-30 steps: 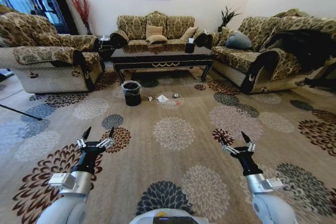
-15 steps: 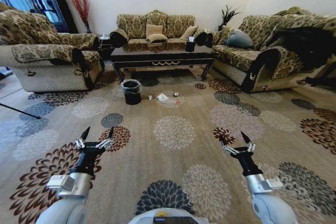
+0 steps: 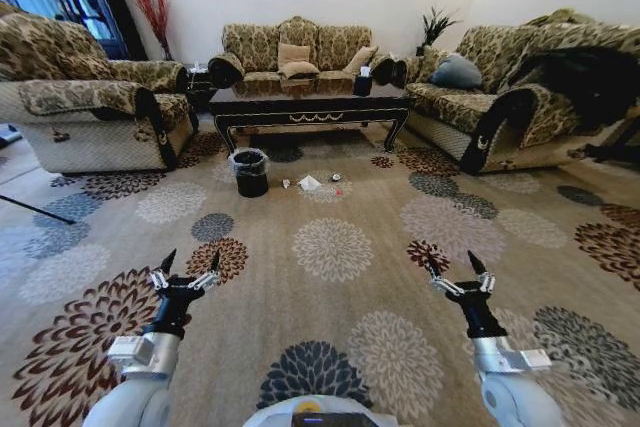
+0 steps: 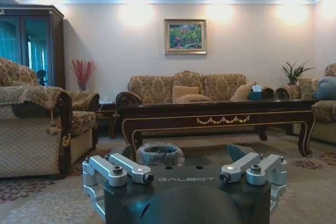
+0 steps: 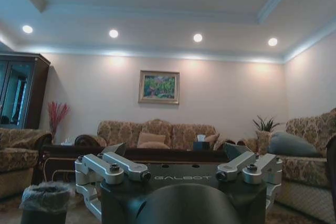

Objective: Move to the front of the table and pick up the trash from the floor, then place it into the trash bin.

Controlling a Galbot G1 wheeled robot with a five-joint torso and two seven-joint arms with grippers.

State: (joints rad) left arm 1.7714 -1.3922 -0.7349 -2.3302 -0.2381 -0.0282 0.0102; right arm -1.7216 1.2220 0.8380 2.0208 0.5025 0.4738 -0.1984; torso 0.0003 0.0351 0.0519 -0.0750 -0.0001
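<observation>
Approach stage, nothing picked up yet.
Trash [image 3: 310,185] lies upper centre beside trash bin [image 3: 250,173]; left gripper [image 3: 187,265] and right gripper [image 3: 456,268] spread wide, empty.

Both arms held low and forward, grippers apart from each other

The left gripper [image 3: 187,268] is at the lower left of the head view, its two dark fingers spread wide and pointing up and forward; the right gripper [image 3: 456,269] is at the lower right in the same pose, fingers also spread; both forearms rise from the bottom edge, wrists straight; nothing is between the fingers.
</observation>
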